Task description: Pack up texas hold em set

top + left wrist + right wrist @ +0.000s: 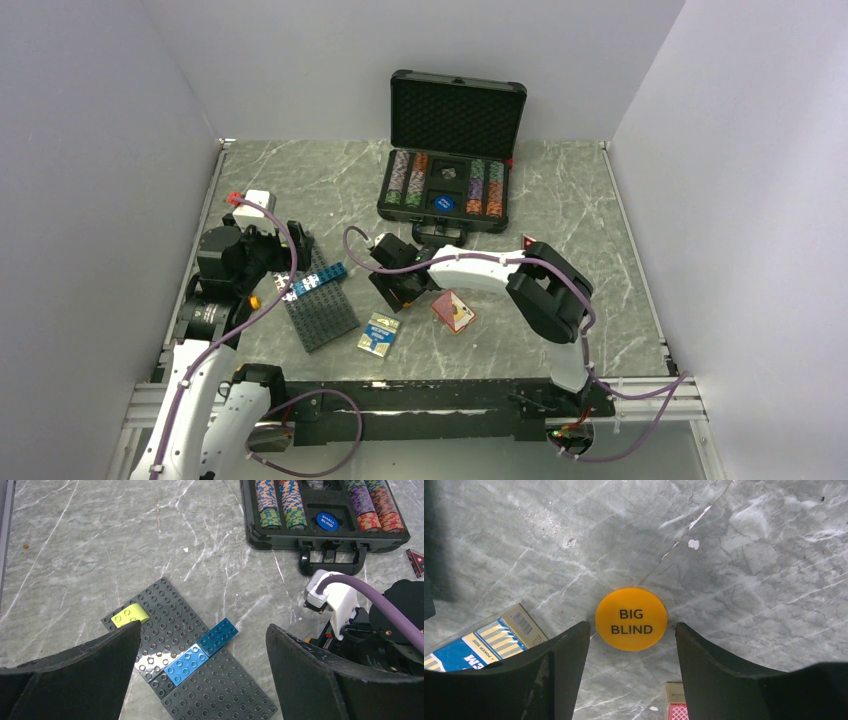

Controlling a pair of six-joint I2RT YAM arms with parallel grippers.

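Note:
The black case lies open at the back of the table, lid upright, with striped chip rows and a blue "SMALL BLIND" disc inside. My right gripper is open and low over the table, its fingers on either side of an orange "BIG BLIND" disc. A blue card deck lies to its left and a red card deck to its right. A red triangle lies right of the case handle. My left gripper is open and empty above the building plate.
The dark grey studded plate with blue bricks and a yellow-green brick lies at the front left. The right arm stretches across the middle. White walls enclose the table on three sides.

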